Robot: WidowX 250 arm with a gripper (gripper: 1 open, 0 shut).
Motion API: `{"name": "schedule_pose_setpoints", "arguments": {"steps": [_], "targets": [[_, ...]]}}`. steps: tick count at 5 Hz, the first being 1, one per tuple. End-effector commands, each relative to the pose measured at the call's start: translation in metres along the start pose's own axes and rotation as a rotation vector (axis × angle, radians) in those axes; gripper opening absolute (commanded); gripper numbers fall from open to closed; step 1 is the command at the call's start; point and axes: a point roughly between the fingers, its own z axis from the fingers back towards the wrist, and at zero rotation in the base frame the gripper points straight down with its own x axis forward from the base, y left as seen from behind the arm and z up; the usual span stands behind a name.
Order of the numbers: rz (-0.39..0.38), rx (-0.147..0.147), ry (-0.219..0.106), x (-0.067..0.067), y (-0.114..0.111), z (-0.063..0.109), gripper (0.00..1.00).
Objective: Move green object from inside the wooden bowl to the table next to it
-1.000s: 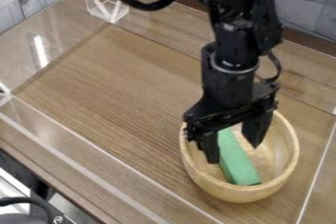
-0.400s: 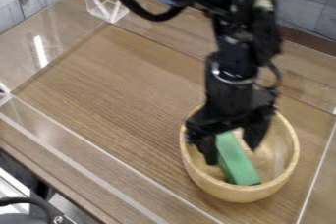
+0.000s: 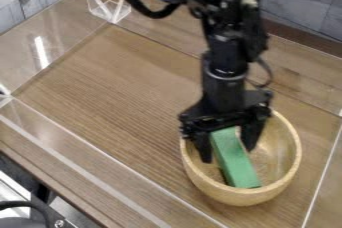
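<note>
A bright-green flat block (image 3: 237, 163) lies slanted inside the light-tan wooden bowl (image 3: 286, 170) at the lower right of the brown wood-grain table (image 3: 120, 82). My black gripper (image 3: 230, 139) points straight down into the bowl. Its two fingers stand open, one on each side of the block's upper end, and the left finger (image 3: 206, 145) sits low by the bowl's left rim. The block's top end is partly hidden behind the fingers. I cannot tell whether the fingers touch the block.
Clear acrylic walls (image 3: 80, 147) edge the table at the front, left and back. A white clip (image 3: 107, 9) sits on the back wall. Bare wood-grain surface stretches to the left of the bowl.
The gripper has shifted slightly left and rolled, so its fingers now straddle the green block. The block and bowl have moved slightly left.
</note>
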Motion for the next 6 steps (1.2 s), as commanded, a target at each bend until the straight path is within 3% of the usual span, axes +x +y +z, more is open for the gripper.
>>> {"name": "schedule_pose_setpoints", "arguments": {"steps": [1,3,4,5,6], "targets": [[-0.075,-0.038,-0.007,-0.014,-0.026,0.009,1.0],[-0.137,-0.041,0.019,-0.005,-0.013,0.016,1.0],[-0.114,-0.049,0.019,-0.011,-0.023,0.023,1.0],[-0.169,-0.085,0.021,-0.006,-0.026,0.044,1.0],[-0.183,-0.151,0.0,0.003,-0.026,0.085,1.0]]}}
